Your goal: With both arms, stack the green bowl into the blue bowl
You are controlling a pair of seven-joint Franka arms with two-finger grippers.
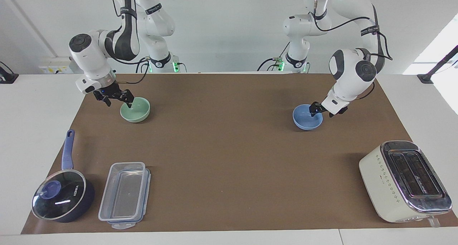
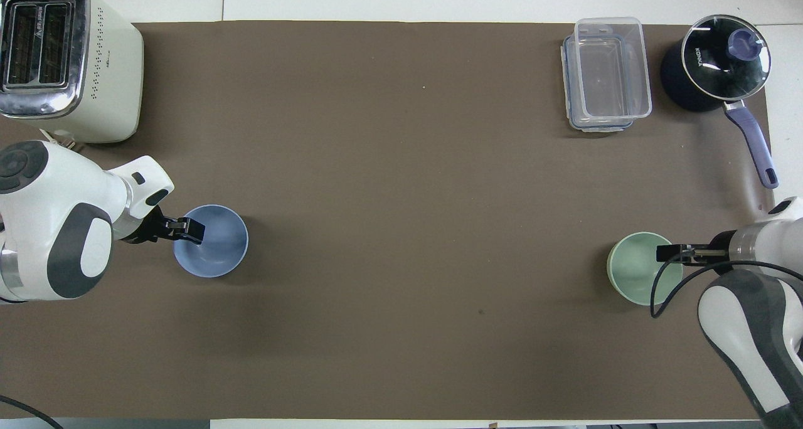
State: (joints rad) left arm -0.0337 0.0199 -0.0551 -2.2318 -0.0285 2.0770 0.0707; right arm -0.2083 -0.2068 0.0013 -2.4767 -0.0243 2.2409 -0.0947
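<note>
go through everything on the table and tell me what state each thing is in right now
green bowl: upright, empty, on the mat.
blue bowl: upright, empty, not stacked.
right gripper: at the green bowl's rim.
left gripper: at the blue bowl's rim.
saucepan: lid on.
plastic container: empty.
toaster: slots empty.

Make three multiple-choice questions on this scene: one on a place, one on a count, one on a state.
1. What is the right gripper at?
A. the green bowl's rim
B. the toaster
C. the saucepan

2. How many bowls are on the mat?
A. one
B. two
C. four

3. What state is the saucepan in?
A. open
B. tipped over
C. covered by a glass lid

Answers:
1 A, its tips meet the green bowl in the facing view.
2 B, the green bowl and the blue bowl, where the left gripper is.
3 C, the lid sits on it.
</note>
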